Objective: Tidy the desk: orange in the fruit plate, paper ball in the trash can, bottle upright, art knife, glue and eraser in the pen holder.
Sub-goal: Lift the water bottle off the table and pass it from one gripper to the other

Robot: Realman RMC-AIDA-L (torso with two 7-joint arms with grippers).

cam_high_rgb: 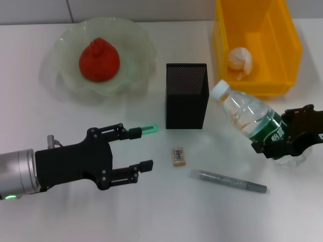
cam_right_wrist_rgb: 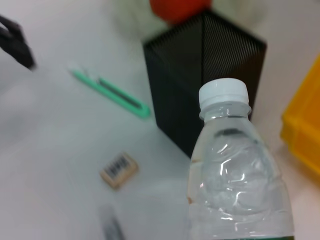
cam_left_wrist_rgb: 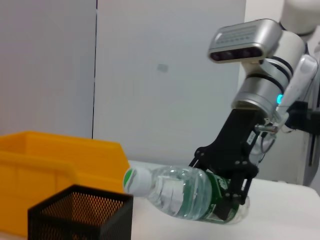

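Observation:
My right gripper (cam_high_rgb: 276,133) is shut on the lower part of the clear bottle (cam_high_rgb: 247,115), which leans with its white cap toward the black mesh pen holder (cam_high_rgb: 186,95). The left wrist view shows the same bottle (cam_left_wrist_rgb: 175,192) tilted in that gripper (cam_left_wrist_rgb: 231,172). My left gripper (cam_high_rgb: 144,148) hangs open at the front left, its upper finger over the green art knife (cam_high_rgb: 145,129). The eraser (cam_high_rgb: 178,155) and the grey glue stick (cam_high_rgb: 228,181) lie in front of the holder. The orange (cam_high_rgb: 99,59) sits in the glass fruit plate (cam_high_rgb: 68,80). The paper ball (cam_high_rgb: 239,60) lies in the yellow trash can (cam_high_rgb: 282,45).
The yellow bin stands close behind the bottle, and the pen holder (cam_right_wrist_rgb: 200,85) is just beside its cap (cam_right_wrist_rgb: 223,95). The art knife (cam_right_wrist_rgb: 110,92) and eraser (cam_right_wrist_rgb: 118,170) show on the white table past the bottle.

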